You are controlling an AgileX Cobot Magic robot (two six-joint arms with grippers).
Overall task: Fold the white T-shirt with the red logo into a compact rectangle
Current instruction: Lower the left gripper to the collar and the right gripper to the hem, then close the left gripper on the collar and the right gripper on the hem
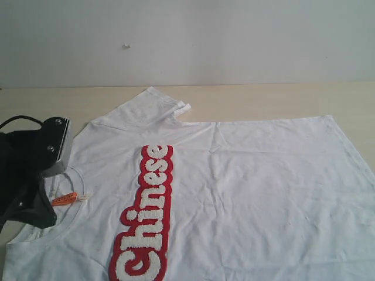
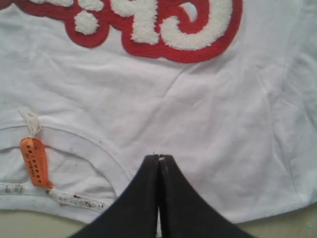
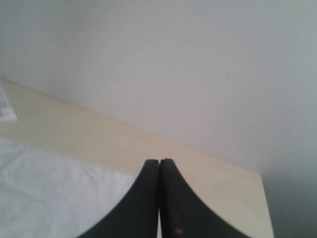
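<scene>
The white T-shirt (image 1: 252,187) lies spread flat on the table, its neck to the left and its hem to the right. The red logo (image 1: 146,222) runs as a strip across the chest; in the left wrist view the logo (image 2: 148,25) sits beyond the collar. My left gripper (image 2: 158,157) is shut with nothing between its fingers, its tips over the shirt front just beside the ribbed collar (image 2: 94,148) and the orange neck tag (image 2: 33,161). My right gripper (image 3: 159,161) is shut and empty, raised near a shirt edge (image 3: 49,188). It is out of the exterior view.
The left arm's black body (image 1: 29,164) covers the neck area beside the orange tag (image 1: 64,198). One sleeve (image 1: 158,102) points toward the far wall. Bare wooden table (image 1: 263,99) borders the shirt; the table's end (image 3: 257,198) shows in the right wrist view.
</scene>
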